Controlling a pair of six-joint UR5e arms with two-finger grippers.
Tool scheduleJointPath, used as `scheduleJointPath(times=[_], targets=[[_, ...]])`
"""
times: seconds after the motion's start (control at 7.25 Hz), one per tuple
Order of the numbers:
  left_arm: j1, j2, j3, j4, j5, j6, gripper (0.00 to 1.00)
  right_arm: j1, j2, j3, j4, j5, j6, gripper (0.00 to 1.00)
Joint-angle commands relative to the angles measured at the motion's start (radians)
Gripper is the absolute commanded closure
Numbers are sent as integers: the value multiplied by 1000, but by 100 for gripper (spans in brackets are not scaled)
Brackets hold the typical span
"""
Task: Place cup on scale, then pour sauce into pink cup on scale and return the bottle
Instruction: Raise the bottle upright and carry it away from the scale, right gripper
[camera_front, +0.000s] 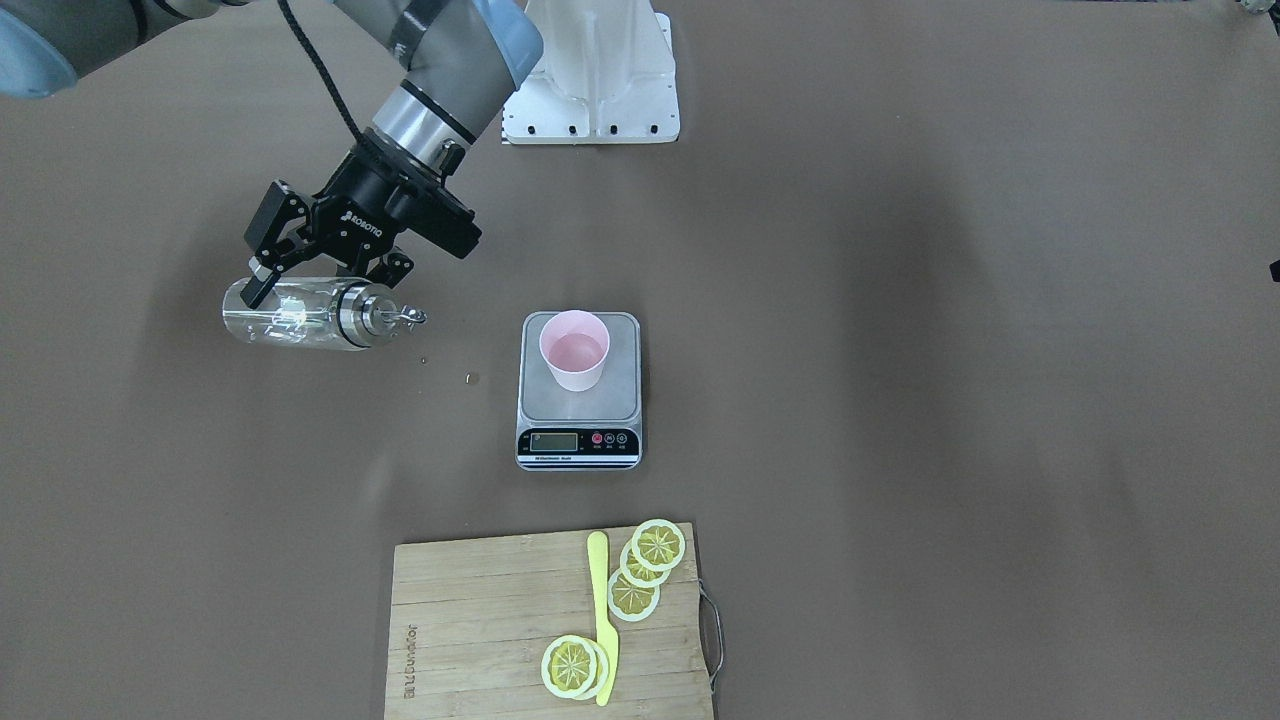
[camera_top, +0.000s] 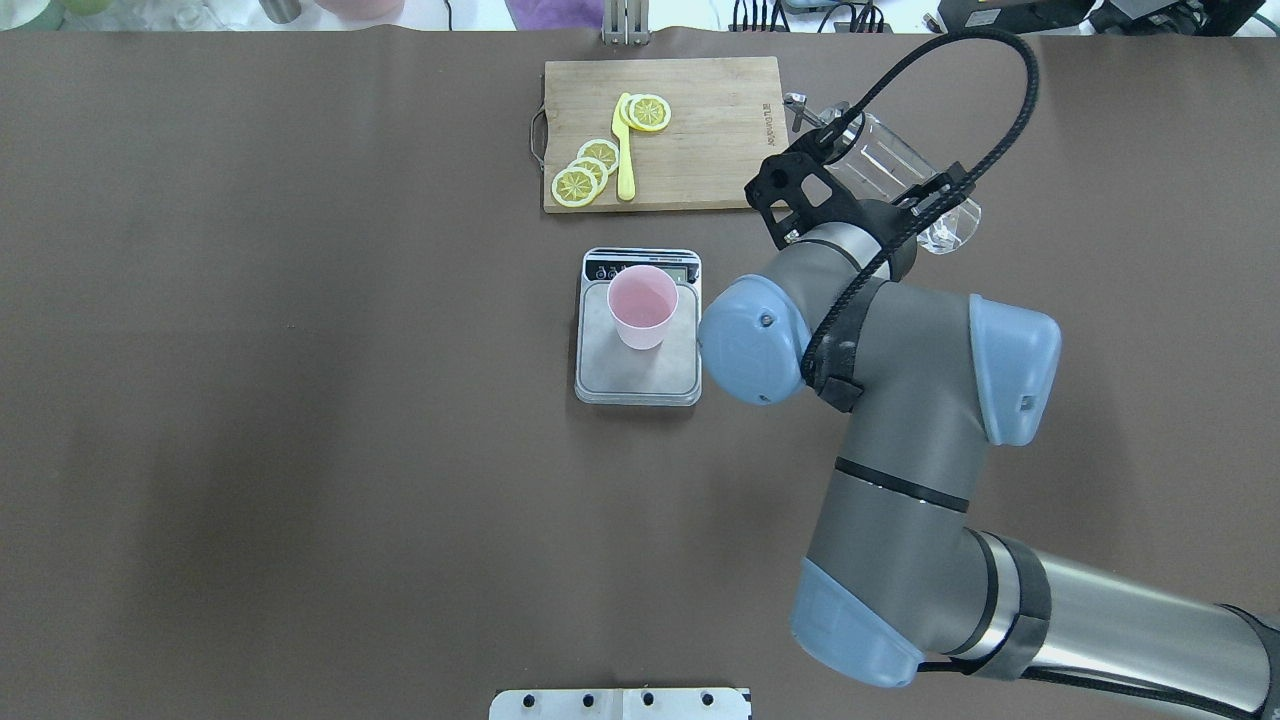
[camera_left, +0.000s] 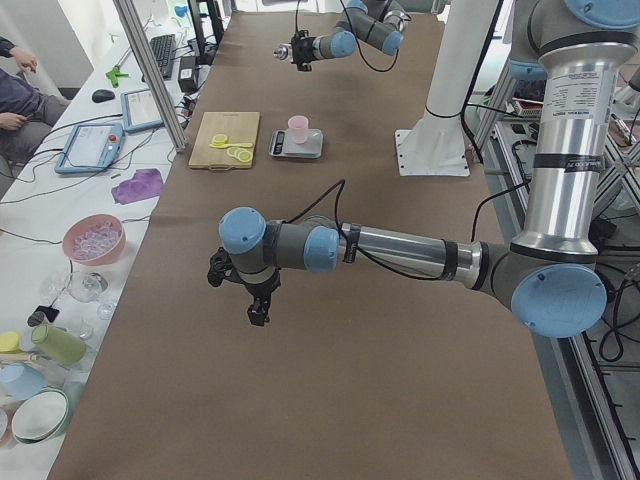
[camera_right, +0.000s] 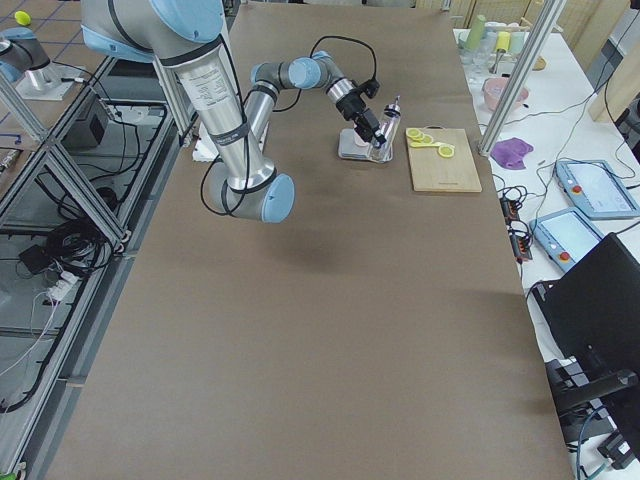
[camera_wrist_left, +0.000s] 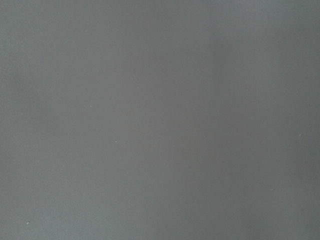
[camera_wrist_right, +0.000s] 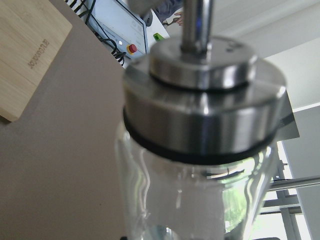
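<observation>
**Right gripper (camera_front: 318, 283) clamped on the bottle (camera_front: 300, 318), with the cup standing on the scale off past the spout.**

The front-facing view shows the fingers closed across the glass body. The bottle lies nearly level, its spout aimed away from the gripper toward the scale (camera_front: 610, 402). The cup (camera_front: 574, 352) stands upright on the platform, well apart from the spout tip. Overhead, the arm hides only part of that grip. The right wrist view is filled by the silver cap, with a cutting board (camera_wrist_right: 25, 55) corner beyond it. The left gripper (camera_left: 256, 302) appears only in the left side view, hanging over the table (camera_left: 300, 410) far from the scale, and I cannot tell whether its jaws are apart.
</observation>
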Motion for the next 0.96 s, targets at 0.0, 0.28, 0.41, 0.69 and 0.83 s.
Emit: scheduleJointPath(times=[0.0, 0.28, 0.41, 0.69, 0.83], targets=[[0, 1, 0, 0, 1, 0, 1, 41, -66, 75, 191, 113, -26, 100], [2, 17, -1, -3, 1, 3, 1, 96, -73, 81, 296, 234, -24, 100], [2, 21, -3, -2, 1, 3, 1, 116, -108, 81, 387, 268, -14, 100], [2, 19, -1, -2, 1, 3, 1, 171, -242, 75, 658, 352, -15, 100], [2, 19, -1, -2, 1, 3, 1, 184, -329, 72, 816, 381, -15, 100]])
